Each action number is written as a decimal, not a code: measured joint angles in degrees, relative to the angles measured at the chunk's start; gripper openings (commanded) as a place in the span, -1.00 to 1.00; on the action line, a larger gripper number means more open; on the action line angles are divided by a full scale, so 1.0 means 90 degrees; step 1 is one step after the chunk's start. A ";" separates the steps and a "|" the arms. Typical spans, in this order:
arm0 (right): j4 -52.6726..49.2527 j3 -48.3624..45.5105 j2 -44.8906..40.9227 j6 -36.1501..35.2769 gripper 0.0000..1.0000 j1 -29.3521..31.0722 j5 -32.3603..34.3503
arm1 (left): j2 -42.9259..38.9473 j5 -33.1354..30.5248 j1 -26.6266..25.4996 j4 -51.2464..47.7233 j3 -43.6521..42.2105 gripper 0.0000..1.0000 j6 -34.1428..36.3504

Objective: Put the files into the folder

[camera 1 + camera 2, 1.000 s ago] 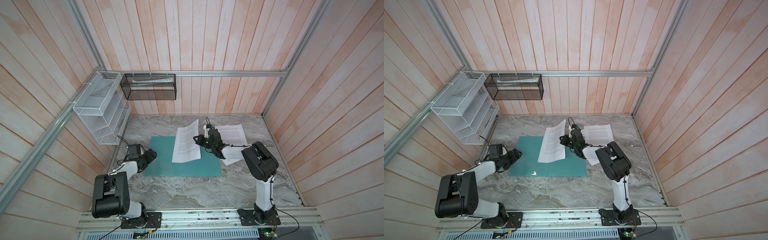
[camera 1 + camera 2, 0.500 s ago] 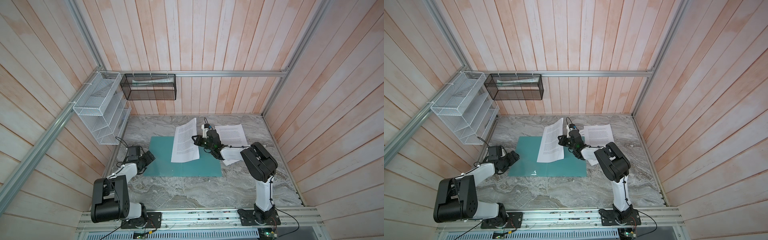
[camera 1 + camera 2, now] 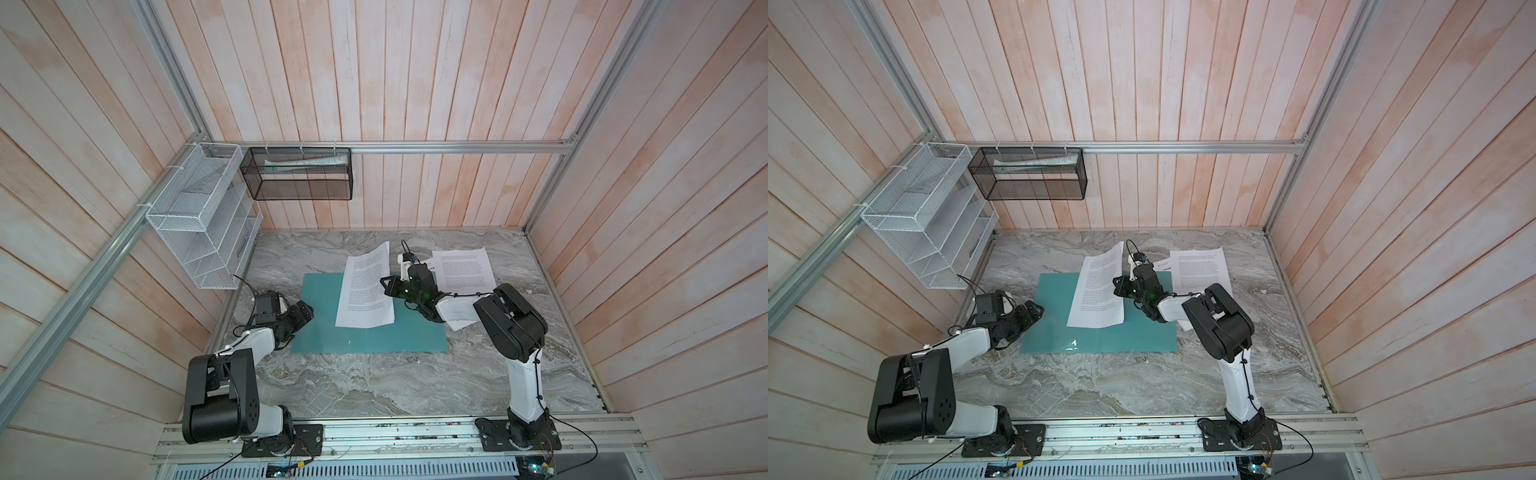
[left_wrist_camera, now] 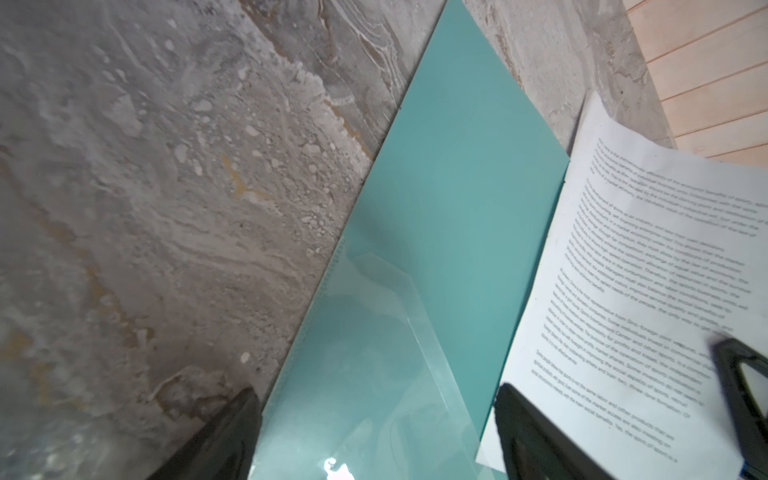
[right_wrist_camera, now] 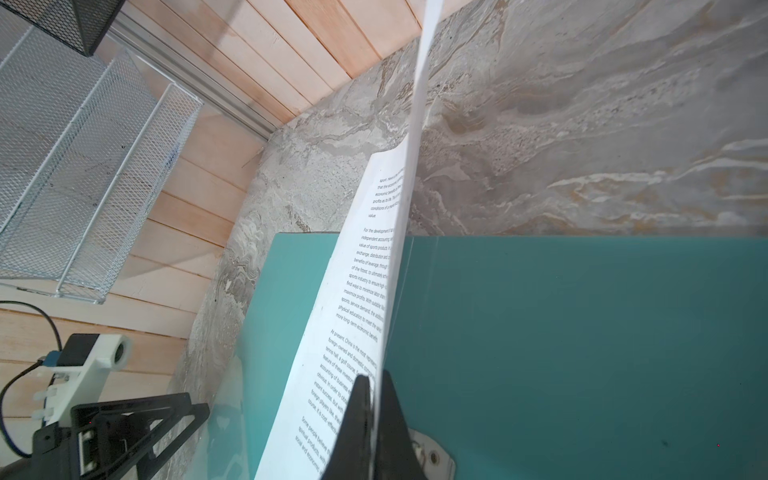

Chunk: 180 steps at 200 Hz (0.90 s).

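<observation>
The tabletop [image 3: 374,386] looks like smooth grey veined stone, the folder [image 3: 415,336] is matt teal card with a glossy clear plastic pocket [image 4: 374,353], and the sheet [image 3: 365,291] is matt white paper.

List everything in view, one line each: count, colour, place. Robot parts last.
folder: one, teal, lying open mid-table
sheets: three, white with black print; one held over the folder, one flat at the table's far right, one mostly hidden under the right arm
rack: one, white wire, left wall
basket: one, black mesh, back rail
paper roll: one, white, in the basket
table: one, grey marble
left claw: black, open, by the folder's left edge
right claw: black, shut on the held sheet
</observation>
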 measured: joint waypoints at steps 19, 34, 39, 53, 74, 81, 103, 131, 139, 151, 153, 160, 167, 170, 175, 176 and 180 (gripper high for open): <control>0.0056 0.0000 0.0007 0.0002 -1.00 0.0066 0.0000 | -0.0002 0.0068 0.0002 0.0092 -0.0044 0.79 0.0000; 0.0097 0.0005 0.0019 0.0002 -1.00 0.0107 0.0000 | -0.0007 0.0090 0.0002 0.0153 -0.0078 0.79 0.0002; 0.0104 0.0005 0.0027 0.0002 -1.00 0.0117 0.0000 | -0.0007 0.0092 0.0002 0.0170 -0.0085 0.79 0.0002; 0.0136 0.0024 0.0063 0.0002 -1.00 0.0146 0.0000 | -0.0007 0.0109 0.0002 0.0187 -0.0090 0.79 0.0000; 0.0138 0.0041 0.0119 0.0010 -1.00 0.0163 0.0000 | -0.0007 0.0134 0.0002 0.0233 -0.0112 0.78 0.0002; 0.0141 0.0041 0.0129 0.0012 -1.00 0.0168 0.0002 | -0.0007 0.0141 0.0002 0.0240 -0.0114 0.78 0.0002; 0.0148 0.0080 0.0168 0.0027 -1.00 0.0226 0.0007 | -0.0007 0.0211 0.0002 0.0284 -0.0138 0.77 0.0000; 0.0170 0.0211 0.0296 0.0053 -1.00 0.0362 0.0032 | -0.0007 0.0240 0.0002 0.0338 -0.0168 0.77 0.0002; 0.0170 0.0248 0.0333 0.0056 -1.00 0.0410 0.0036 | -0.0007 0.0250 0.0002 0.0350 -0.0172 0.77 0.0002; 0.0168 0.0291 0.0376 0.0070 -1.00 0.0478 0.0049 | -0.0007 0.0257 0.0002 0.0372 -0.0182 0.76 0.0002; 0.0168 0.0296 0.0381 0.0070 -1.00 0.0483 0.0049 | -0.0007 0.0257 0.0002 0.0372 -0.0182 0.77 0.0002; 0.0168 0.0323 0.0403 0.0080 -1.00 0.0515 0.0049 | -0.0007 0.0260 0.0002 0.0374 -0.0182 0.77 0.0002; 0.0170 0.0340 0.0413 0.0080 -1.00 0.0539 0.0049 | -0.0007 0.0260 0.0002 0.0374 -0.0185 0.77 0.0002; 0.0168 0.0342 0.0418 0.0085 -1.00 0.0549 0.0051 | -0.0007 0.0260 0.0002 0.0374 -0.0185 0.77 0.0000; 0.0168 0.0355 0.0423 0.0100 -1.00 0.0568 0.0053 | -0.0007 0.0260 0.0002 0.0376 -0.0185 0.76 0.0002; 0.0168 0.0357 0.0423 0.0104 -1.00 0.0571 0.0051 | -0.0007 0.0260 0.0002 0.0376 -0.0185 0.76 0.0000; 0.0168 0.0364 0.0427 0.0124 -1.00 0.0583 0.0053 | -0.0007 0.0260 0.0002 0.0381 -0.0189 0.76 0.0002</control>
